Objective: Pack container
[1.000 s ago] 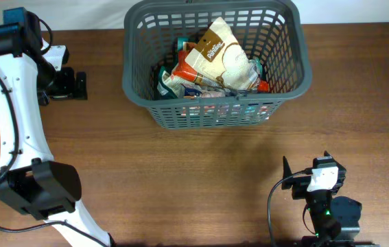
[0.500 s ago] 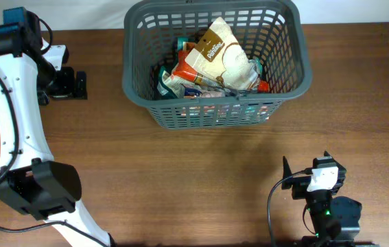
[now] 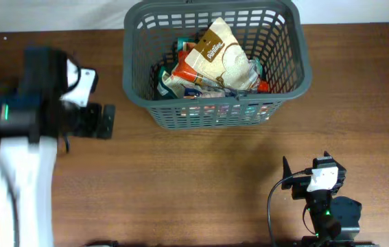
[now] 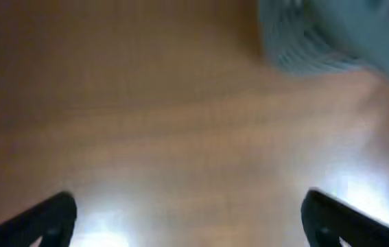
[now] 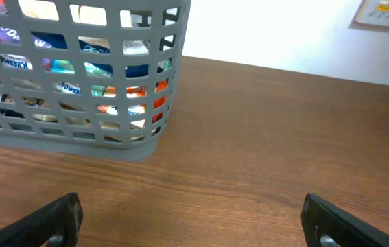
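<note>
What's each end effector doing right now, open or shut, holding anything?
Left end effector: open, holding nothing.
Right end effector: open, holding nothing.

We see the large dark grey plastic basket (image 5: 64,140) with slotted lattice sides at upper left, standing on the brown wooden table (image 5: 263,158). Colourful snack packets (image 5: 64,66) show through its slots. The right gripper (image 5: 194,223) has its two dark fingertips (image 5: 57,219) spread wide at the bottom corners, nothing between them. Behind are a white wall (image 5: 269,31) and a beige wall panel (image 5: 383,12).
</note>
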